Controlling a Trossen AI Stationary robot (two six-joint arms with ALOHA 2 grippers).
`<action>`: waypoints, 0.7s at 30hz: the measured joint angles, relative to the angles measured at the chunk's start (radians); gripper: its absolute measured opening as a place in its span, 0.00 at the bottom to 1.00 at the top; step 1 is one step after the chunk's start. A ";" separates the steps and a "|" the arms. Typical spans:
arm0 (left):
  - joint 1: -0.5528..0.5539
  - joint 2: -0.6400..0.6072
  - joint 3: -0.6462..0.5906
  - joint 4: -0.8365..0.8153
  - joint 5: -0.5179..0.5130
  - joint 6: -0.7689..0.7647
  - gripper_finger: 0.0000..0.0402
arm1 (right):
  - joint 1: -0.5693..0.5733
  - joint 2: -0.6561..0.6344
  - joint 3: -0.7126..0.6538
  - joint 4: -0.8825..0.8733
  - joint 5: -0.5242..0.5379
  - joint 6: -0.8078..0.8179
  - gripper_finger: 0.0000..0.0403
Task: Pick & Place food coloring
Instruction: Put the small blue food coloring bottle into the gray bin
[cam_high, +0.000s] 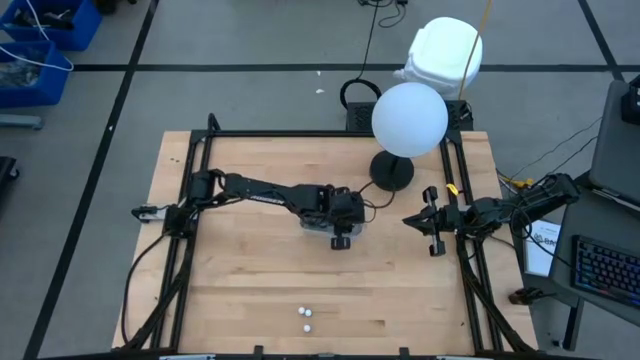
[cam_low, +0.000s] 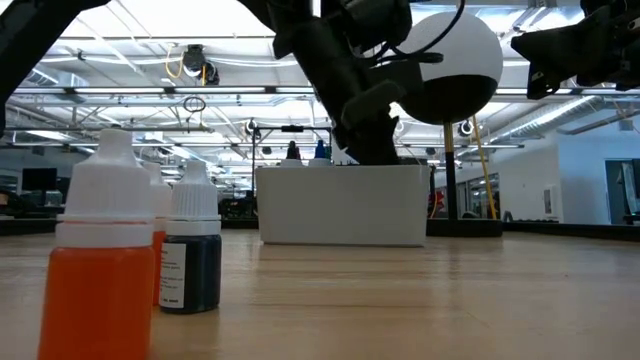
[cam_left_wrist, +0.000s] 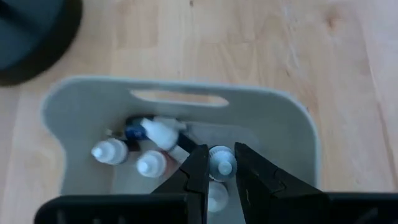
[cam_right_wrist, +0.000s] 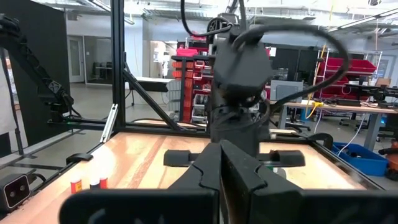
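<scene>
Several small food coloring bottles with white caps are in view. Three stand near the table's near edge (cam_high: 306, 319): an orange one (cam_low: 100, 270), a dark blue one (cam_low: 192, 262) and another orange one behind them. More sit inside the grey bin (cam_left_wrist: 81, 112), three of them upright (cam_left_wrist: 111, 151) and one lying on its side (cam_left_wrist: 155, 130). My left gripper (cam_left_wrist: 221, 165) reaches down into the bin (cam_high: 316, 229) at mid-table, shut on one more bottle. My right gripper (cam_right_wrist: 221, 155) waits shut at the table's right edge (cam_high: 410, 220). My left gripper has a food coloring bottle's white cap (cam_left_wrist: 221, 163) between its two fingers, coming from above and pointing down into the bin. The bottle stands upright under the fingers. The fingers hide its body, so whether it rests on the bin's floor does not show.
A lamp with a white globe (cam_high: 410, 118) and a black round base (cam_high: 390, 172) stands just beyond the bin. The bin's wall has a handle slot (cam_left_wrist: 179, 98). Black frame rails run along the table's left and right sides. Bare wood lies between the bin and the standing bottles.
</scene>
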 joint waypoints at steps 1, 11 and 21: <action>-0.002 0.000 -0.006 -0.001 -0.001 0.001 0.14 | 0.000 0.000 0.000 0.000 0.000 0.000 0.00; -0.004 0.006 -0.015 0.006 -0.017 0.000 0.14 | 0.000 0.000 0.000 0.000 0.000 0.000 0.00; -0.002 0.043 -0.015 0.045 -0.006 0.004 0.15 | 0.000 0.003 0.000 -0.003 0.000 0.000 0.00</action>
